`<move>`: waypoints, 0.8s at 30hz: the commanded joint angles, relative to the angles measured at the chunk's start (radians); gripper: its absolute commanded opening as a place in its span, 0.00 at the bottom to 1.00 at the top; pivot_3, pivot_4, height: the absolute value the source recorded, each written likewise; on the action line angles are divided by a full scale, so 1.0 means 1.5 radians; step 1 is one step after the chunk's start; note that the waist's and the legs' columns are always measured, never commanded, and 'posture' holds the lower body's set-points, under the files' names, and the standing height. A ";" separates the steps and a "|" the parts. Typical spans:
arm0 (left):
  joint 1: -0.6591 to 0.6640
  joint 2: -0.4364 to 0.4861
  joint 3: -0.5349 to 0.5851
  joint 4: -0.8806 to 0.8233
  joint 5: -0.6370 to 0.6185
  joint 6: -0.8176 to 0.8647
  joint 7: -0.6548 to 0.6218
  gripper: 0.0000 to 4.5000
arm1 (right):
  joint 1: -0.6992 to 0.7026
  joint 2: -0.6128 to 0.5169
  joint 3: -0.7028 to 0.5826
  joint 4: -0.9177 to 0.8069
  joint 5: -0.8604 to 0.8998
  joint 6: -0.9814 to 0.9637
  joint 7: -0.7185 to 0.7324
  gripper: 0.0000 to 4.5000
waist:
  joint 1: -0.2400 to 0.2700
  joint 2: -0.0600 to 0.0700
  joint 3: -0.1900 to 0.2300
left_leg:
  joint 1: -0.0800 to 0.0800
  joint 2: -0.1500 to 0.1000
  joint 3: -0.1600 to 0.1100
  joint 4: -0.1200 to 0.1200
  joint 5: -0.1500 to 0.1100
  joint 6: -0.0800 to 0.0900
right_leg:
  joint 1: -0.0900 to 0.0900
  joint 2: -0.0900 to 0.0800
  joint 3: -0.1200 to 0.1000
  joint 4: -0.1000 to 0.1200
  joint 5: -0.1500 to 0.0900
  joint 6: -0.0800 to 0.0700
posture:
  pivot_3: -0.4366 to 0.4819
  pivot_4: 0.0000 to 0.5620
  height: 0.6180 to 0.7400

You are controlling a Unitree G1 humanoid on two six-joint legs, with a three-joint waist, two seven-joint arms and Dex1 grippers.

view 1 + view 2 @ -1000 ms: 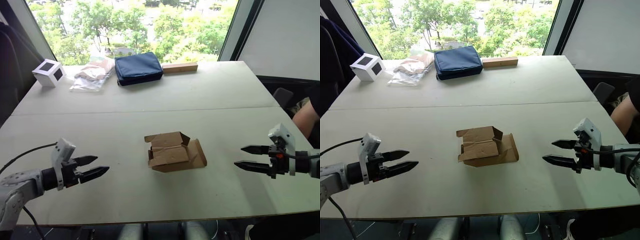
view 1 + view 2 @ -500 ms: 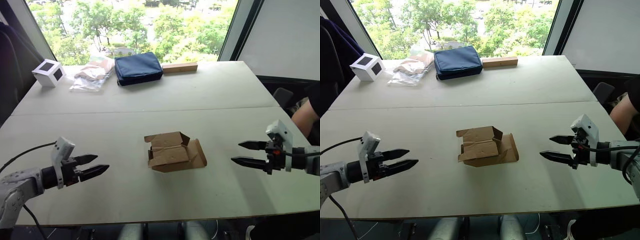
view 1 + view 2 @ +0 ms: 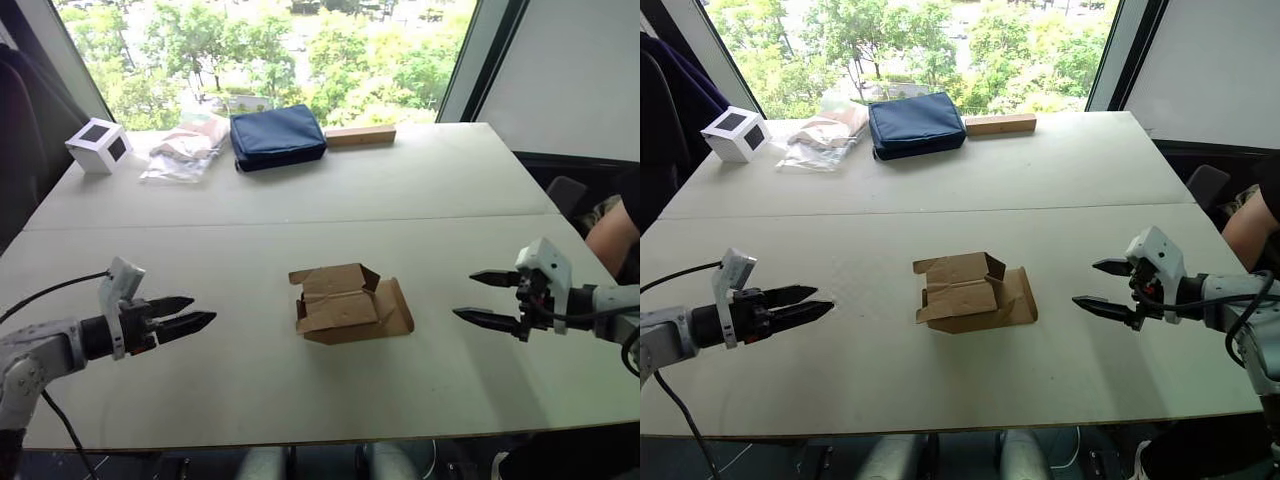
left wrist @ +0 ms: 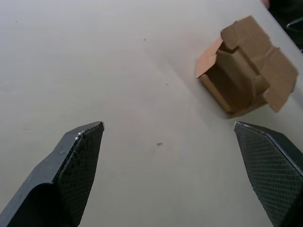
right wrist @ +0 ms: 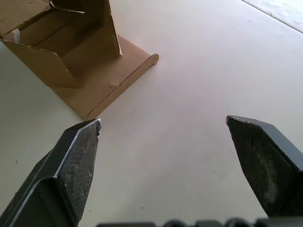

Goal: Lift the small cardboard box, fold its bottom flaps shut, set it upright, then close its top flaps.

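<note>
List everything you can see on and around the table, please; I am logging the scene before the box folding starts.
cardboard box: one, plain brown, lying on the near half of the table between the two claws, flaps open
table: one, pale grey-white, two boards joined by a seam
pouch: one, dark blue, far edge by the window
wooden block: one, tan, far edge, right of the pouch
plastic bag: one, clear with pale contents, left of the pouch
cube: one, white with black squares, far left corner
person's arm: one, at the right edge
left claw: one, black, open, left of the box, apart from it
right claw: one, black, open, right of the box, apart from it
</note>
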State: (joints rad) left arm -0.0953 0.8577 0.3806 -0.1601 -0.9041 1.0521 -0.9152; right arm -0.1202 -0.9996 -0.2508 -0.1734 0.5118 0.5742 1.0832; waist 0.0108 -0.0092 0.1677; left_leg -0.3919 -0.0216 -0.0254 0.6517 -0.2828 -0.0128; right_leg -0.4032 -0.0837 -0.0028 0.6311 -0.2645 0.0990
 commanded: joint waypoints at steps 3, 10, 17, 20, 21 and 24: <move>-0.069 -0.031 0.008 0.045 -0.101 0.125 0.030 1.00 | 0.011 -0.011 0.003 -0.115 -0.011 0.003 -0.032 1.00 | -0.001 0.000 0.000 | 0.000 0.000 0.000 0.000 0.000 0.000 | 0.000 0.001 0.000 0.000 0.000 0.000 | 0.48 0.27 0.98; -0.127 -0.138 -0.034 0.064 -0.178 0.236 0.092 1.00 | 0.021 -0.011 -0.013 -0.231 0.016 0.048 -0.066 1.00 | -0.001 0.000 0.000 | 0.000 0.000 0.000 0.001 0.000 0.000 | 0.000 0.002 0.000 0.001 0.000 0.001 | 0.48 0.27 0.98; -0.196 -0.229 -0.096 0.150 -0.132 0.198 0.102 1.00 | 0.064 -0.008 -0.042 -0.313 0.031 0.094 -0.110 1.00 | 0.003 -0.001 0.000 | 0.000 0.000 -0.001 0.001 0.000 -0.001 | 0.000 0.002 0.000 0.001 0.000 0.001 | 0.48 0.27 0.98; -0.213 -0.237 -0.110 0.156 -0.126 0.199 0.094 1.00 | 0.085 0.004 -0.086 -0.350 0.061 0.123 -0.130 1.00 | 0.001 -0.001 0.000 | 0.000 -0.001 -0.001 0.001 0.000 -0.001 | 0.001 0.002 0.000 0.001 0.000 0.001 | 0.48 0.27 0.98; -0.219 -0.240 -0.110 0.159 -0.128 0.201 0.095 1.00 | 0.091 0.010 -0.108 -0.360 0.083 0.139 -0.137 1.00 | 0.001 -0.001 0.000 | 0.000 -0.001 -0.001 0.001 0.000 -0.001 | 0.001 0.002 0.000 0.001 0.000 0.001 | 0.48 0.27 0.98; -0.233 -0.249 -0.114 0.167 -0.130 0.209 0.096 1.00 | 0.110 0.013 -0.149 -0.387 0.127 0.178 -0.144 1.00 | 0.001 -0.001 0.000 | 0.000 0.000 -0.001 0.001 0.000 -0.001 | 0.001 0.002 0.000 0.001 0.000 0.001 | 0.48 0.27 0.98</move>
State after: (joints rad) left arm -0.4242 0.4897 0.2080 0.0901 -1.0903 1.3608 -0.7597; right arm 0.0331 -0.9805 -0.4089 -0.7013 0.6445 0.8055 0.8761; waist 0.0121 -0.0110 0.1670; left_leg -0.3918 -0.0220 -0.0267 0.6533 -0.2821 -0.0139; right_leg -0.4024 -0.0812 -0.0024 0.6321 -0.2640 0.1002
